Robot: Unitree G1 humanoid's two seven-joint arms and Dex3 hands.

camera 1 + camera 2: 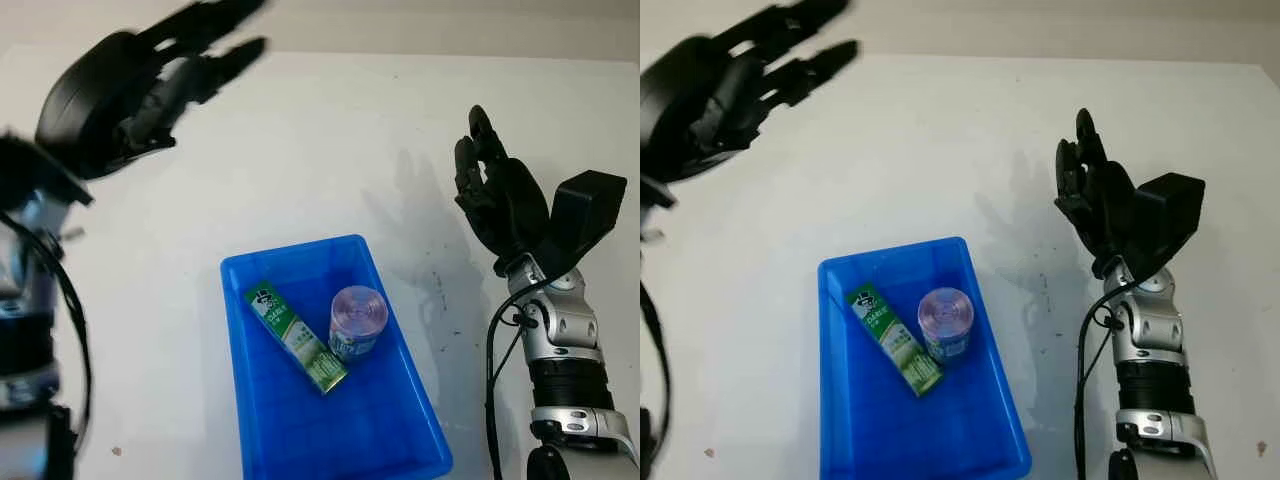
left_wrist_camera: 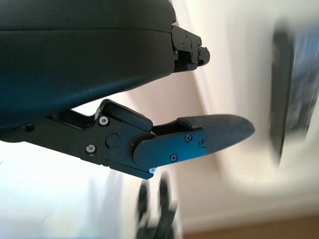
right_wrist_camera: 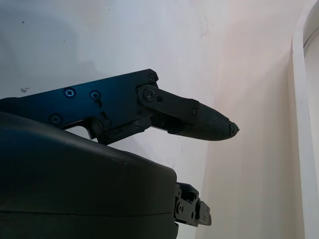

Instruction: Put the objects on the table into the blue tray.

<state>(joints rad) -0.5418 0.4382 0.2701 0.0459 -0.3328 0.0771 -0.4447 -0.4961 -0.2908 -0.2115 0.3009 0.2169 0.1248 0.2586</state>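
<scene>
The fingers point(image 1: 215, 45) of the left hand point(image 1: 120, 90) are released and carry nothing, held high over the far left of the tabletop point(image 1: 320, 140), well apart from the blue tray point(image 1: 395, 440). Inside that tray a green carton point(image 1: 295, 338) lies flat, its long axis slanting from the far left corner toward the near right, and a purple-topped can point(image 1: 357, 322) sits just beside its right flank, seemingly touching. Out from the tray, to its right, the right hand point(image 1: 500, 200) hangs open above the tabletop and is the nearer of the two. I see nothing loose left on the bare surface, so to my eye the task looks about finished, and neither hand has anything to reach for
</scene>
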